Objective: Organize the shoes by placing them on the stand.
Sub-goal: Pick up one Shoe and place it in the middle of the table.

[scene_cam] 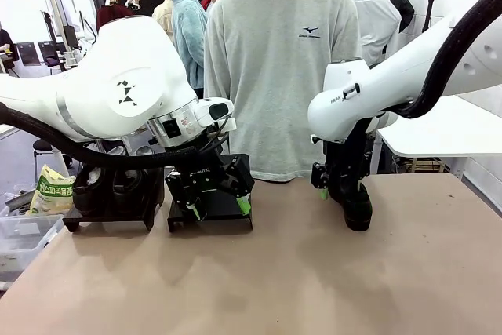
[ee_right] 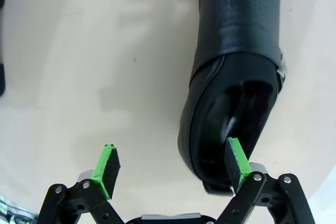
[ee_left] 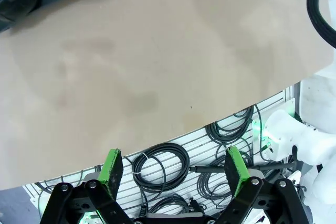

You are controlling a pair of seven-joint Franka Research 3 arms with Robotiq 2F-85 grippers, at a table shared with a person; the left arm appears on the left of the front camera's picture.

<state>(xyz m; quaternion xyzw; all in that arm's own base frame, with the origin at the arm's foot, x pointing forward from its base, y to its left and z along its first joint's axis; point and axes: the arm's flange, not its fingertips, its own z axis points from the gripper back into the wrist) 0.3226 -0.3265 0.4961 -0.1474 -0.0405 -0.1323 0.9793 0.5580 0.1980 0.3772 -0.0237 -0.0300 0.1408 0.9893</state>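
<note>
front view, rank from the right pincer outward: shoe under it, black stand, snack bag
1. The shoe, directly beneath the open right pincer, on the table's right half.
2. The black stand, left of centre, under the left arm.
3. The snack bag, at the far left edge, off the table.

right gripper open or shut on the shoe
Open. In the right wrist view the right gripper has its green pads spread wide, one pad at the heel opening of the black shoe, nothing clamped between them.

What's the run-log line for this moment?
left gripper: open, empty, above table | right gripper: open, one finger at shoe opening | stand: left of centre
</note>
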